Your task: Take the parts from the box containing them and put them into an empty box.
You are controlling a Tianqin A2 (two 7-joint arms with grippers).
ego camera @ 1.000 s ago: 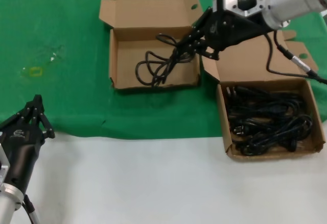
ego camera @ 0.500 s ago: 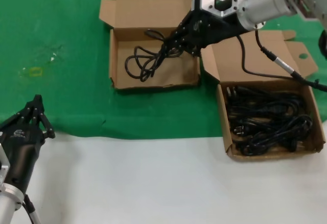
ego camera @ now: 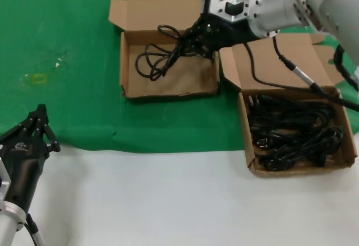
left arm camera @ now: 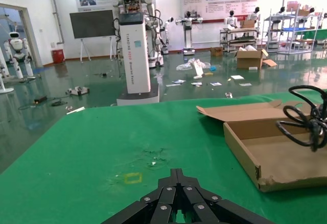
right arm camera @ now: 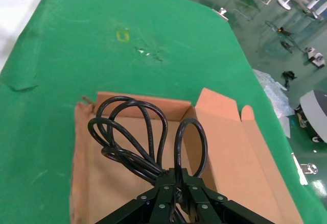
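My right gripper [ego camera: 190, 43] is shut on a black power cord bundle [ego camera: 160, 55] and holds it over the wide cardboard box [ego camera: 130, 92] with the narrow lid strip, at the back middle. The cord's loops [right arm camera: 133, 137] hang over this box's floor [right arm camera: 94, 183] in the right wrist view and show at the edge of the left wrist view [left arm camera: 306, 119]. The near-square box [ego camera: 350, 137] with the broad lid, on the right, holds several more black cords [ego camera: 294, 134]. My left gripper [ego camera: 40, 124] is shut and empty at the near left, over the green mat's front edge.
A green mat [ego camera: 61, 27] covers the far table; a white surface [ego camera: 168, 201] lies in front. A small yellow mark [ego camera: 38, 78] is on the mat at the left. The right arm's cable [ego camera: 291, 69] trails over the broad lid.
My right gripper has carried the cord bundle leftward from the wide box's right wall to over its middle. The left arm has not moved.
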